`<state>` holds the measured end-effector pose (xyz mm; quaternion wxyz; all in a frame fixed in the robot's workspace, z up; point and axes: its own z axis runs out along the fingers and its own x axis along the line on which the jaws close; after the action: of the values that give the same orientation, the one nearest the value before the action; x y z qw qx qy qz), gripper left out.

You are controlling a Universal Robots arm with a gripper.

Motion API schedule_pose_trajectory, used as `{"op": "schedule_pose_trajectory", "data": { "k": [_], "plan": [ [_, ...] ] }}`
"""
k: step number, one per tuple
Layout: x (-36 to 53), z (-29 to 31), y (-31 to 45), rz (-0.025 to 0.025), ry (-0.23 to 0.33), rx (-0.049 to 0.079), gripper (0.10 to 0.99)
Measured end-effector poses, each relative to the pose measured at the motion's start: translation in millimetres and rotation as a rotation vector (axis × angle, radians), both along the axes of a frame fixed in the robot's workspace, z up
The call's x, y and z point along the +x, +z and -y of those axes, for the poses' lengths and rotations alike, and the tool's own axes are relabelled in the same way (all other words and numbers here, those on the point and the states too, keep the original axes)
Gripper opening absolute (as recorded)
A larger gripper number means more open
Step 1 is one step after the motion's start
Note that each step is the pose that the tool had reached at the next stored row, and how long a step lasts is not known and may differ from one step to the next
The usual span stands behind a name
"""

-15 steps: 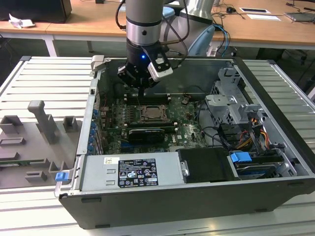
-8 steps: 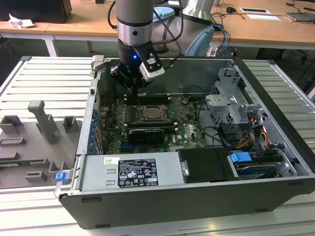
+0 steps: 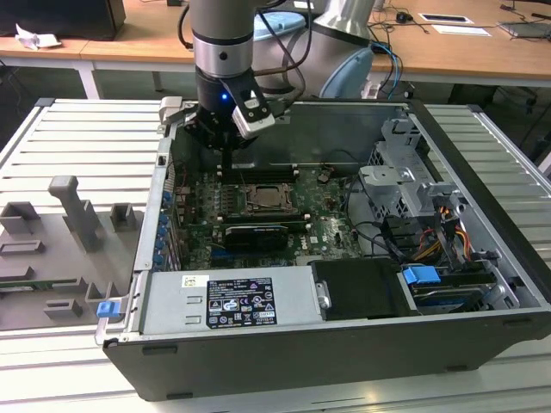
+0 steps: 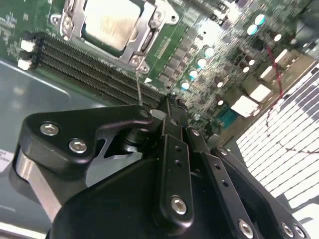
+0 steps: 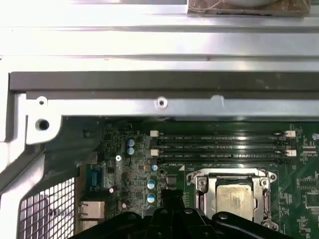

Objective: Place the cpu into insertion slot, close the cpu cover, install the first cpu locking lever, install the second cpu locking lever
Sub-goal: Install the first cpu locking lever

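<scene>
The cpu [image 5: 234, 196] sits in its socket on the green motherboard, its silvery-beige top showing in both wrist views [image 4: 112, 22]. The cpu cover [image 5: 202, 183] lies flat around it as a metal frame [image 4: 149, 22]. In the exterior view the socket [image 3: 263, 200] is near the board's middle. My gripper [image 3: 225, 168] hangs just behind it toward the case's back wall, fingers together and holding nothing. In the second wrist view the gripper [image 4: 172, 104] is close to a thin metal lever rod [image 4: 139, 87] rising from the socket's corner. The gripper [image 5: 172, 195] stands beside the socket.
Memory slots [image 5: 219, 144] run between the socket and the case wall [image 5: 159, 82]. A black card [image 3: 256, 234] lies in front of the socket, then the power supply [image 3: 228, 301]. Drive cage [image 3: 400, 181] and cables [image 3: 430, 241] fill the exterior view's right. Grey fixtures [image 3: 73, 215] stand outside the case.
</scene>
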<state>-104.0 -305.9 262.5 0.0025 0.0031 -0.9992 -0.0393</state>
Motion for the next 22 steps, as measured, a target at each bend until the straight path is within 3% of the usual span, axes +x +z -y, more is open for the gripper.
{"op": "schedule_pose_trajectory", "data": {
  "k": [4, 8, 22],
  "plan": [
    [2.7, -7.4, -1.1, 0.0002, 0.006, 0.0, 0.106],
    [9.6, -7.4, -2.2, 0.0002, 0.005, 0.0, 0.106],
    [14.4, -7.3, -2.5, 0.0002, 0.005, 0.0, 0.106]
  ]
}}
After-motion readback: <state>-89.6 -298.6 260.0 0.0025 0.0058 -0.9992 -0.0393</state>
